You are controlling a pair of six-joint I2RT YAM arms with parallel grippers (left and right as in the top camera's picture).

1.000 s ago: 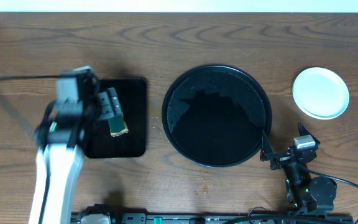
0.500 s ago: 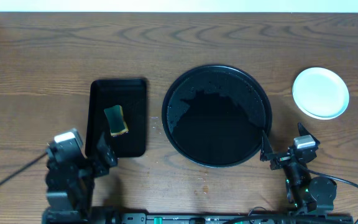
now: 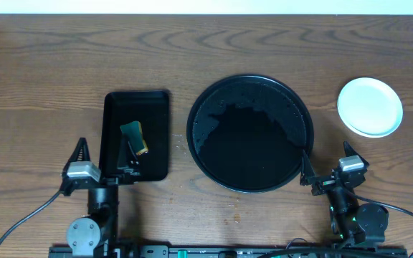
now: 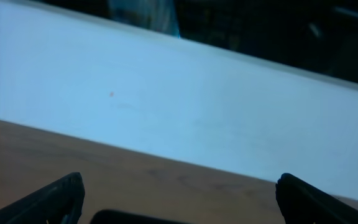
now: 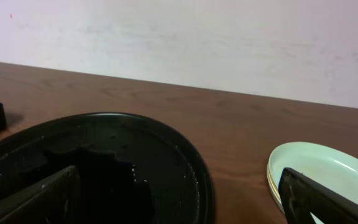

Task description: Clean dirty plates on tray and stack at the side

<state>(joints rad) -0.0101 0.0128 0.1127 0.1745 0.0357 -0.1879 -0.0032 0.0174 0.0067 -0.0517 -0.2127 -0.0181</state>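
The large round black tray (image 3: 249, 86) sits mid-table, wet and speckled, with no plate on it; it also fills the left of the right wrist view (image 5: 185, 155). The plates (image 3: 369, 107) are stacked to its right on the table, a mint-green one on top with a yellow rim under it (image 5: 319, 171). My left gripper (image 3: 105, 163) is open and empty at the front edge, by the near end of the rectangular tray; in its wrist view (image 4: 179, 202) the jaws stand wide apart. My right gripper (image 3: 328, 170) is open and empty near the round tray's front right rim, jaws wide (image 5: 179, 199).
A small rectangular black tray (image 3: 153, 107) lies left of the round tray, with a green and yellow sponge (image 3: 134, 138) in it. A white wall (image 4: 197, 106) runs along the table's far edge.
My left arm has pulled back from over the rectangular tray to the table's front edge, leaving the sponge lying in that tray. The right arm has not moved.
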